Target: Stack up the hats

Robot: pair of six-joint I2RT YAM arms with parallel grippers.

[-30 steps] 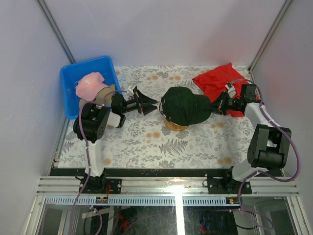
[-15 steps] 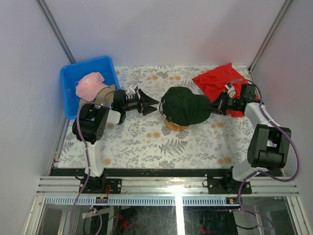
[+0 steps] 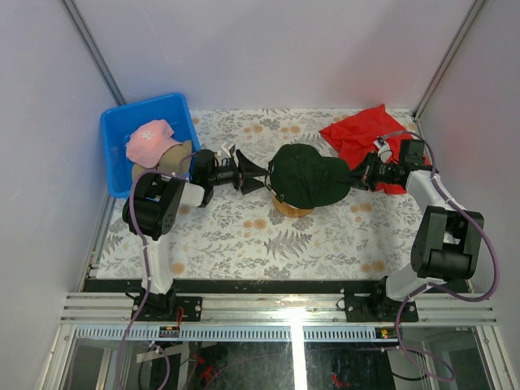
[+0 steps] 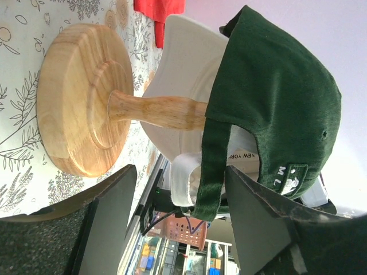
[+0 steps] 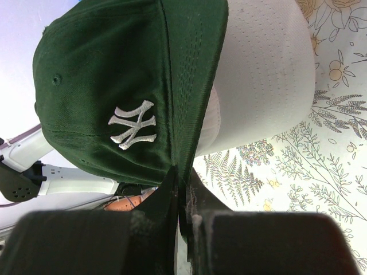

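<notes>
1. The bench [image 3: 244, 236] fills the overhead frame. The blue bin [image 3: 118, 130] sits at its upper left and holds the pink cap [image 3: 149, 140] and the tan cap [image 3: 175, 156]. The red cloth [image 3: 357, 134] lies at upper right.
2. At frame centre, the wooden stand [image 3: 291, 210] carries the green cap [image 3: 307, 175]. The cap's long axis runs left to right, with the brim toward the right of the frame.
3. The right claw [image 3: 355, 176] is clamped together on that brim [image 5: 192, 86].
4. The left claw [image 3: 262, 173] stands apart and empty, just left of the cap's rear and level with it. It is the nearer arm for the rear edge. The coming move probably depends on this line-up: the cap lies straight ahead of the open jaws.
5. The overhead view hides what is beneath the green cap. The left wrist view shows the white cap [image 4: 183, 86] already on the stand under it. The green cap sits tilted and only partly down, with its rear strap [image 4: 209, 166] hanging free. The right wrist view alone confirms the pinch on the brim edge.
</notes>
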